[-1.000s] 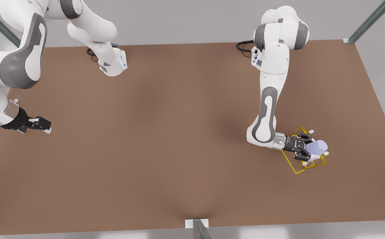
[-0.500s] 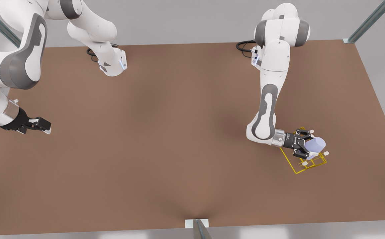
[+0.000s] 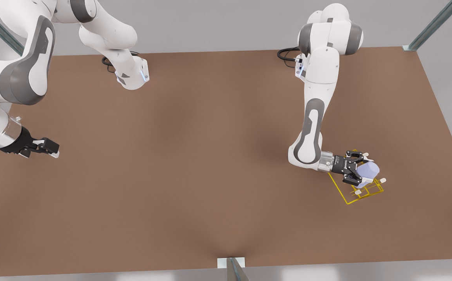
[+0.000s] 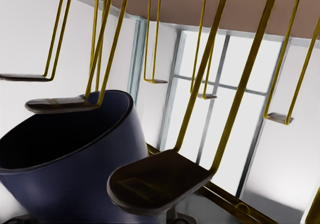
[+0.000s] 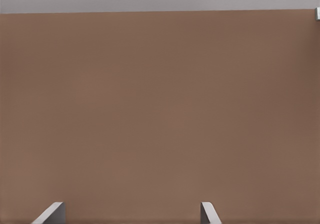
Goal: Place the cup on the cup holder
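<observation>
The pale lavender cup [image 3: 370,169] lies tilted on its side in my left gripper [image 3: 361,169], which is shut on it at the front view's right. Cup and gripper hang just over the yellow wire cup holder [image 3: 353,200] on the table. In the left wrist view the cup [image 4: 65,174] looks dark blue and sits close among the cup holder's yellow wires [image 4: 245,79] and flat peg tips [image 4: 155,181]; one tip lies across its rim. My right gripper [image 3: 52,149] waits open near the table's edge at the front view's left, and its fingertips [image 5: 54,212] frame bare table.
The brown table [image 3: 194,164] stretches wide between the two arms. Both arm bases stand at the far edge. A metal post [image 3: 233,269] rises at the near edge in the middle.
My left gripper has carried the cup slightly back and lower over the cup holder. The right arm has barely moved.
</observation>
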Tool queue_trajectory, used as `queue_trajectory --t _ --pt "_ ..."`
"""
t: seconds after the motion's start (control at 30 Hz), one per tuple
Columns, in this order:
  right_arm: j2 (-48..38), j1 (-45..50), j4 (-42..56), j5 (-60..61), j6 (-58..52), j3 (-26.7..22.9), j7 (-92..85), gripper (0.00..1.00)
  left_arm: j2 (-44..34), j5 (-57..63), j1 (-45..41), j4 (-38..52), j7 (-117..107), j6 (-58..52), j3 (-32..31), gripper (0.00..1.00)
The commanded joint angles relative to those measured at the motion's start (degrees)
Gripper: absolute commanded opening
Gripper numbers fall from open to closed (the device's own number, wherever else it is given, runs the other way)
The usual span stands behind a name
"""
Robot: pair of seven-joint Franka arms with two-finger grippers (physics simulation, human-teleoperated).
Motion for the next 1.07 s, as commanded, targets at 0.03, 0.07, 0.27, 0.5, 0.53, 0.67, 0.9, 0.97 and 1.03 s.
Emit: queue_trajectory --t 0.03,0.07,0.27,0.5,0.53,0.67,0.9,0.97,1.03 --pt "-0.03 0.00 -0.06 0.05 0.02 0.00 -0.01 1.00 -0.15 0.02 -0.16 0.02 0.41 -0.68 0.02 1.00" --pt "-0.03 -0.08 0.03 0.05 -0.06 0.00 -0.01 1.00 -0.50 0.02 -0.43 0.10 0.41 -0.68 -0.07 1.00" --pt "-0.03 -0.08 0.03 0.05 -0.06 0.00 0.07 1.00 -7.09 -5.68 -3.06 4.58 0.15 0.02 -1.65 1.00" --pt "0.05 -0.08 -0.06 0.05 0.02 0.00 -0.01 1.00 -10.43 -94.72 1.95 34.21 -21.02 6.53 3.88 1.00" --pt "0.41 -0.08 -0.06 -0.03 0.02 0.00 -0.01 1.00 -12.37 -97.71 2.12 35.00 -30.35 6.44 4.06 1.00" --pt "0.49 0.00 -0.06 0.05 0.02 0.00 -0.01 1.00 -22.46 -89.57 15.72 36.84 -34.04 -0.94 -12.34 1.00" --pt "0.41 -0.08 0.03 -0.03 0.02 0.00 -0.01 1.00 -34.16 -85.24 28.23 26.65 -26.75 -0.41 -29.78 1.00" --pt "0.41 0.00 0.03 -0.03 0.02 0.00 -0.01 1.00 -34.08 -85.24 28.23 26.56 -26.66 -0.41 -29.78 1.00" --pt "0.49 -0.08 0.03 -0.03 0.02 0.00 -0.01 1.00 -33.99 -85.24 28.23 26.56 -26.66 -0.41 -29.78 1.00"
